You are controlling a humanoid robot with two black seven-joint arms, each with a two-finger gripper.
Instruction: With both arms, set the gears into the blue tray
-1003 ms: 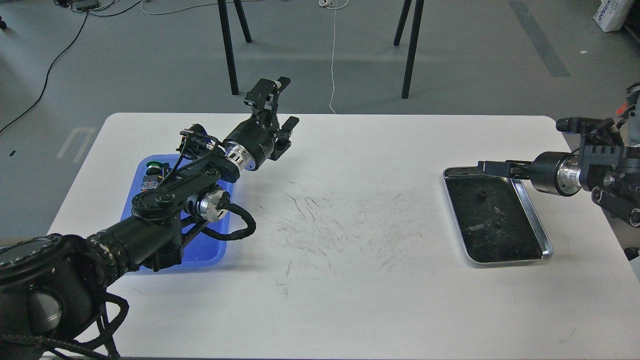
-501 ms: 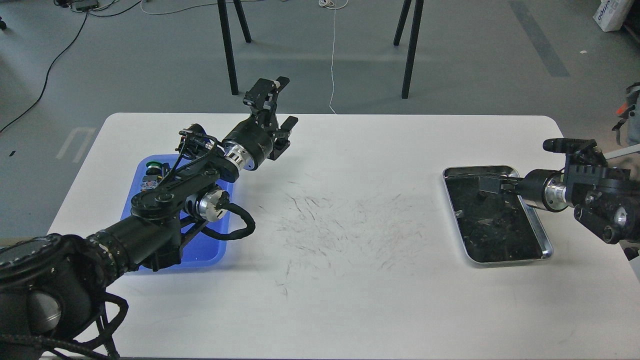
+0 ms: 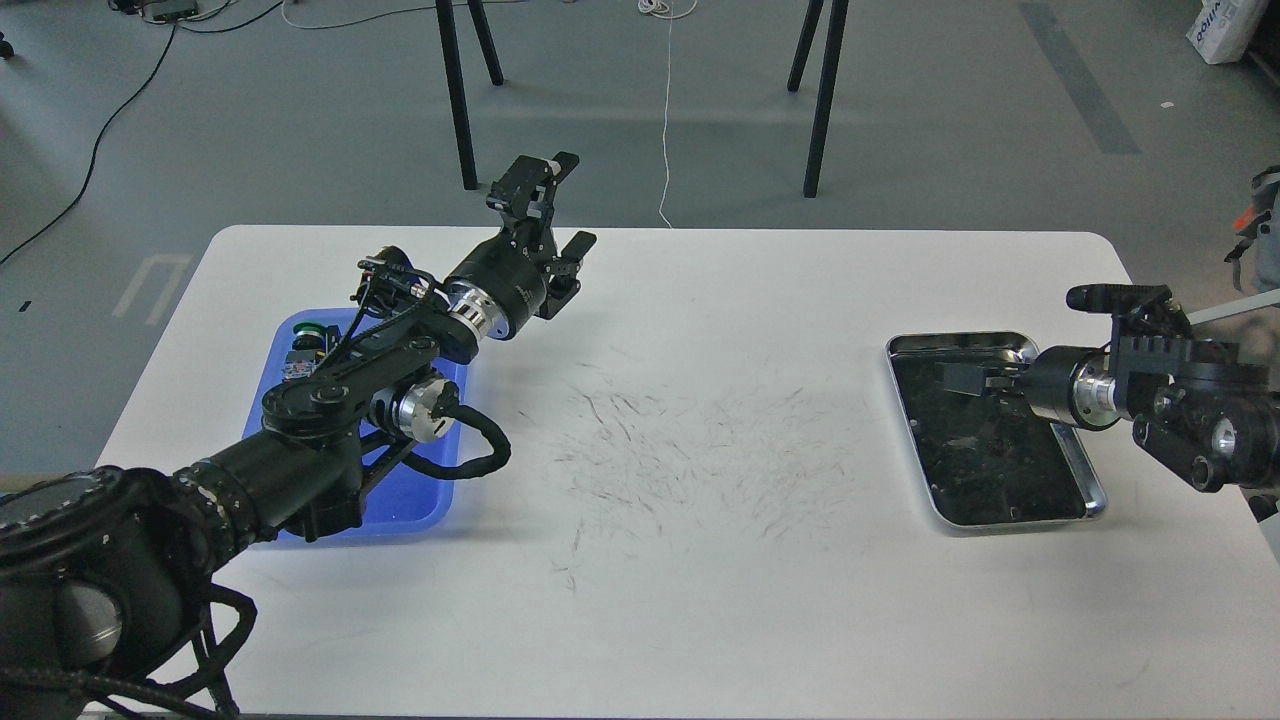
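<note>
The blue tray [image 3: 418, 494] lies at the table's left, mostly covered by my left arm. My left gripper [image 3: 558, 216] is raised above the table's far left edge, beyond the tray, open with nothing between its fingers. My right gripper [image 3: 968, 378] reaches in from the right, low over the far half of the silver tray [image 3: 1090, 490]. Its dark fingers blend with the black lining, so their state is unclear. I cannot pick out any gears against that lining.
A green-capped part [image 3: 311, 329] and a small block [image 3: 297, 366] sit in the blue tray's far corner. The white table [image 3: 700, 600] is scuffed in the middle. Black stand legs [image 3: 455, 100] rise from the floor beyond the far edge.
My right arm has swung left and down, bringing its gripper from the silver tray's far rim to low over the lining. The left arm has stayed still.
</note>
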